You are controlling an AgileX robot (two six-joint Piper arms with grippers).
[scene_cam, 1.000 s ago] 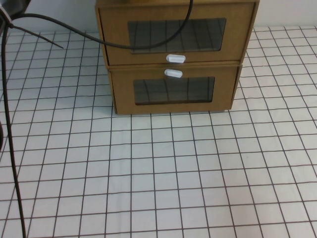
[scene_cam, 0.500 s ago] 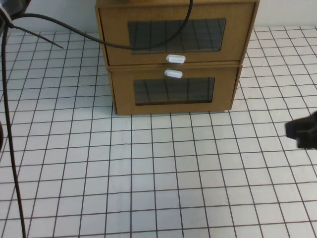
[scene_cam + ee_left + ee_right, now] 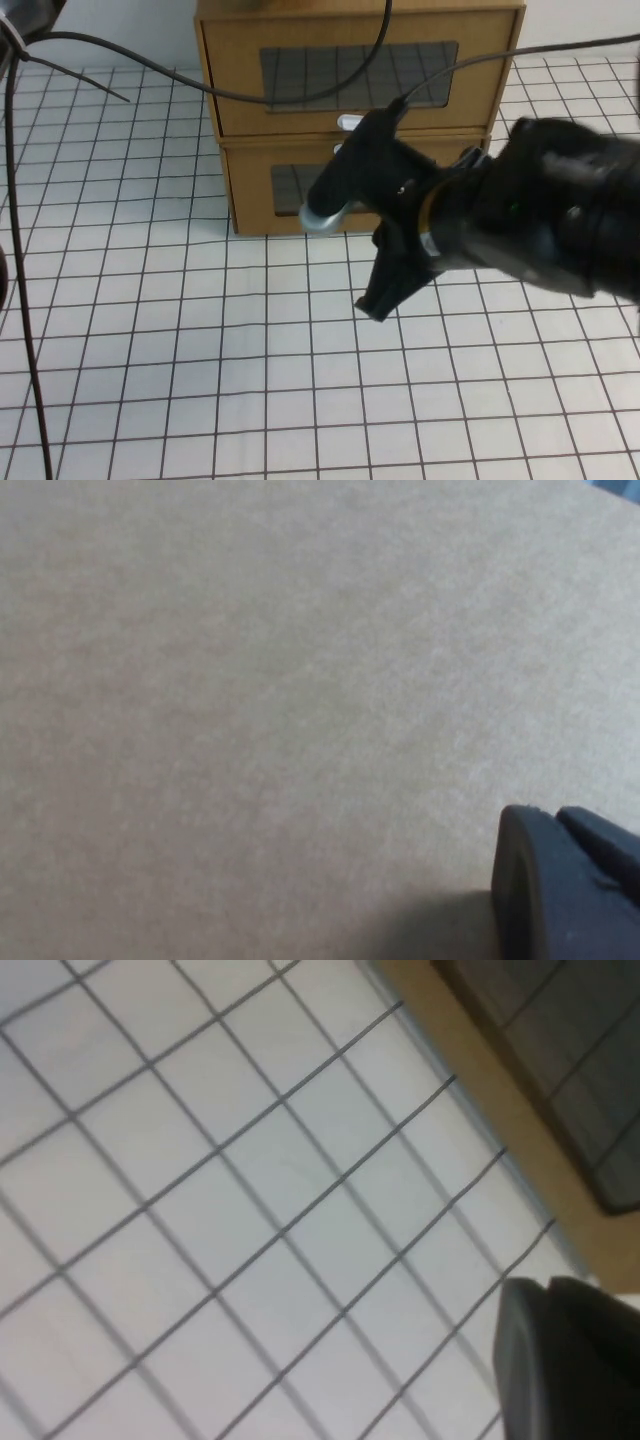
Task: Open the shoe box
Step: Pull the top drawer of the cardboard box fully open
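**A:** So, what changed? A second ago the bench (image 3: 150,350) in front of the shoe box (image 3: 240,120) was bare.

**B:** Going left to right: the left tool (image 3: 562,880) sits right up against plain brown cardboard, likely the box, and I can't tell its state. The box hasn't budged, it's at 12 o'clock with both fronts flush. The big news is the right arm swinging in from 3 o'clock. The right tool (image 3: 378,298) now hangs just in front of the lower front, tips pressed together, pinching nothing.

**A:** Meaning?

**B:** Approach only, I'd say. It'll need to spread before hooking the white pull (image 3: 347,122).
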